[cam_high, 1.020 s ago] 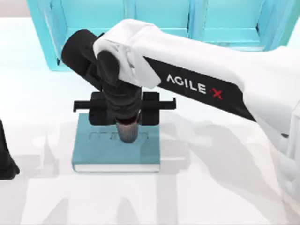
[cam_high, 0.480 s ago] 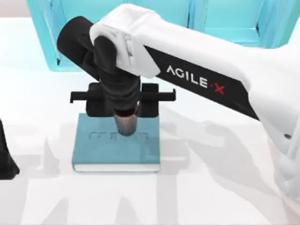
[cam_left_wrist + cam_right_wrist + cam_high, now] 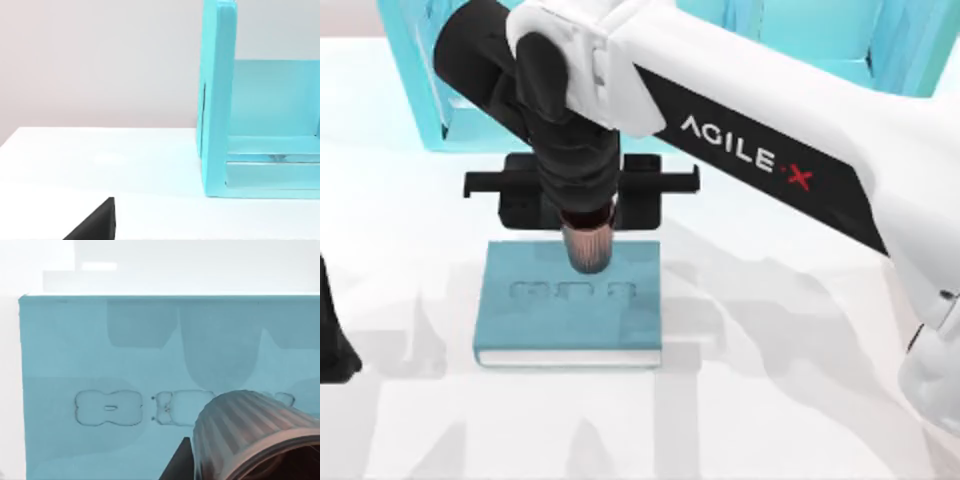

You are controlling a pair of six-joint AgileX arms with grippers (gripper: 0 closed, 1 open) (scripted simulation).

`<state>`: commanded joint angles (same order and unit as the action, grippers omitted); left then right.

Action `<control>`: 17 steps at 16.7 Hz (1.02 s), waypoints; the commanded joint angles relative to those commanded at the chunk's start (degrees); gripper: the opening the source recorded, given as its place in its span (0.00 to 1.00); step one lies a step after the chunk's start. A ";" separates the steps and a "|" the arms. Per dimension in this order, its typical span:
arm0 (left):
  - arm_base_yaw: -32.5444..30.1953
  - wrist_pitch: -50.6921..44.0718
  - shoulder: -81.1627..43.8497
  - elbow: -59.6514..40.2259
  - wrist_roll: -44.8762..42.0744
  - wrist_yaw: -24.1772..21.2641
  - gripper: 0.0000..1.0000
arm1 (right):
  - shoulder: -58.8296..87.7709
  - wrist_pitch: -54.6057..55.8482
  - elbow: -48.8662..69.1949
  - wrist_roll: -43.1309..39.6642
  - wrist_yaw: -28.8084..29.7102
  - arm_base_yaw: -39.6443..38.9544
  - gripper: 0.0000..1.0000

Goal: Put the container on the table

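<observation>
One arm is doing the work here, and you should watch it closely. Nearest the right wrist camera is the cup (image 3: pixel 250 435), ribbed and reddish-brown, its open rim turned toward the lens and a dark finger edge (image 3: pixel 181 462) just beside it. From above, the right gripper (image 3: pixel 588 235) has the cup (image 3: pixel 588 245) clamped between its fingers, hanging over the far part of the book (image 3: pixel 570 305); you cannot tell for certain from these views whether its base is clear of the cover, though it looks lifted.

So the step in hand, as I judge it, is the carry: the cup is gripped and off its perch but not yet over bare table (image 3: pixel 770 400). Your next move calls for a sideways shift past the book's edge, then a level descent until the base meets the white top, and only then a release. Keep it upright, since a tilted tapered cup could topple.

Farther off, the left gripper (image 3: pixel 95 225) sits parked at the table's left edge; whether its fingers are apart cannot be told. Beyond everything stands the blue cabinet (image 3: pixel 650 40).
</observation>
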<state>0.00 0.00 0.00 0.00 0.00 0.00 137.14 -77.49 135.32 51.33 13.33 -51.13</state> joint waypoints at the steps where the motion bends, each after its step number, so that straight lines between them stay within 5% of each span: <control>1: 0.00 0.00 0.00 0.00 0.00 0.00 1.00 | -0.13 0.16 -0.15 0.10 -0.02 -0.04 0.00; 11: 0.00 0.00 0.00 0.00 0.00 0.00 1.00 | -13.41 7.43 -19.14 -10.67 -2.41 10.49 0.00; 17: 0.00 0.00 0.00 0.00 0.00 0.00 1.00 | -14.07 7.99 -20.35 -11.40 -2.51 11.02 0.00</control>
<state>0.00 0.00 0.00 0.00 0.00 0.00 123.07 -69.51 114.97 39.93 10.82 -40.11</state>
